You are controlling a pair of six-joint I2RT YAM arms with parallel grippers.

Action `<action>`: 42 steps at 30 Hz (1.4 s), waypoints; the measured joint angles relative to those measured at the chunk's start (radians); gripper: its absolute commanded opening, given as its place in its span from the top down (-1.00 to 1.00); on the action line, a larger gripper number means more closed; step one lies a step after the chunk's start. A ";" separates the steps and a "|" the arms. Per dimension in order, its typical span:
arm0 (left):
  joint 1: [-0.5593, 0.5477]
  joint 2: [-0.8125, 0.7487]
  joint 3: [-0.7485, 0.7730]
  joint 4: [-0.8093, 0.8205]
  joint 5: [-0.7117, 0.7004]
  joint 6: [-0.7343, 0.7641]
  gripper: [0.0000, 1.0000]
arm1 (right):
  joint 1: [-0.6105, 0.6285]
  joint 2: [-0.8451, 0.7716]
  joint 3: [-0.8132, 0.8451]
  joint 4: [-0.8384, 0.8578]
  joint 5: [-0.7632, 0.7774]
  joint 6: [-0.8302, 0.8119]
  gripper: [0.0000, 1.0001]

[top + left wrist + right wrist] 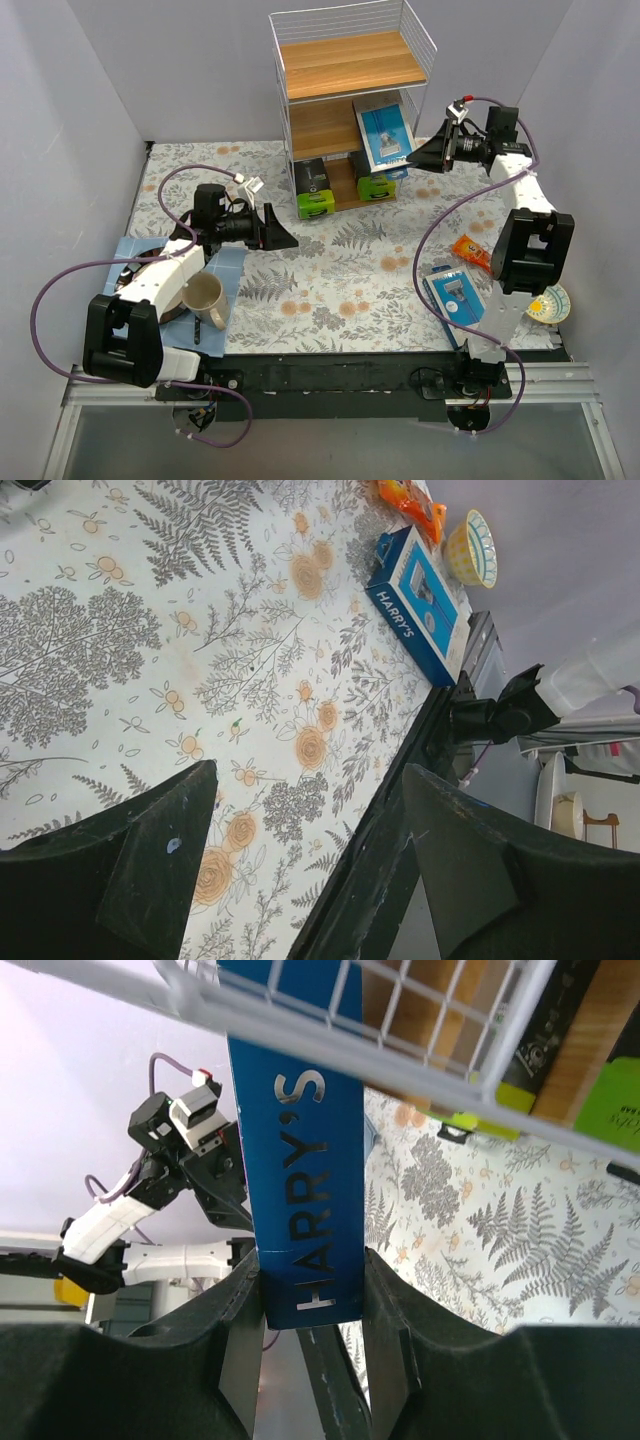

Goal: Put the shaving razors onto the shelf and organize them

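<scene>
We hold a stiff, likely light Harry's razor pack (295, 1160) by its edge in our clenched right gripper (310, 1280) at the shelf's (350, 65) middle tier, while the second pack (455, 295) lies on the tablecloth (330, 270) and our left gripper (310, 780) is spread empty.

first razor pack (386, 135) in the shelf's (350, 65) middle tier, second razor pack (455, 297) on table (330, 270)

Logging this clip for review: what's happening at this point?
The right gripper has its jaws shut on one blue razor pack, holding it at the middle tier of the shelf. The second razor pack lies on the table near the right arm's base. The left gripper hovers open and empty over the table.
</scene>
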 measured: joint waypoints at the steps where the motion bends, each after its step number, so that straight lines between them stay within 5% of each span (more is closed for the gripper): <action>1: 0.004 0.002 0.000 -0.006 -0.001 0.007 -0.50 | 0.000 0.011 0.020 0.005 0.001 0.010 0.54; 12: 0.020 0.032 0.000 -0.043 -0.032 0.047 -0.52 | 0.002 0.069 0.098 0.081 0.040 0.127 -0.11; 24: 0.021 0.035 0.000 -0.040 -0.041 0.053 -0.52 | -0.005 0.063 0.081 0.111 0.076 0.169 -0.29; 30: 0.021 0.035 -0.003 -0.030 -0.040 0.045 -0.52 | -0.011 0.030 0.035 0.114 0.087 0.177 -0.30; 36: 0.029 0.033 -0.024 -0.026 -0.039 0.041 -0.52 | -0.012 0.012 0.015 0.132 0.082 0.201 0.02; 42: 0.047 0.027 -0.038 -0.028 -0.039 0.042 -0.52 | -0.013 0.008 0.017 0.159 0.083 0.238 0.13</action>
